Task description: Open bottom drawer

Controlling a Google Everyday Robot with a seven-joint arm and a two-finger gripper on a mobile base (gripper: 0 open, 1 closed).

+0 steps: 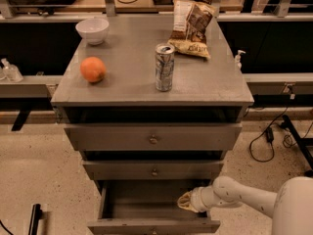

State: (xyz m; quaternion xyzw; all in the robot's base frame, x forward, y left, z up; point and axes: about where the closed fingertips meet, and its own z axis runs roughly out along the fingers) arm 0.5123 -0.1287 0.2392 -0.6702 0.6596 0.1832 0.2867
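Observation:
The bottom drawer of the grey cabinet stands pulled out, its inside showing dark and bare; its front sits at the lower edge of the view. My gripper is at the drawer's right side, just above the inside near the right wall, on the end of the white arm that comes in from the lower right. The middle drawer and the top drawer above it are pushed in.
On the cabinet top lie an orange, a white bowl, an upright soda can and a chip bag. Cables lie on the floor at right. A black bar lies on the floor at left.

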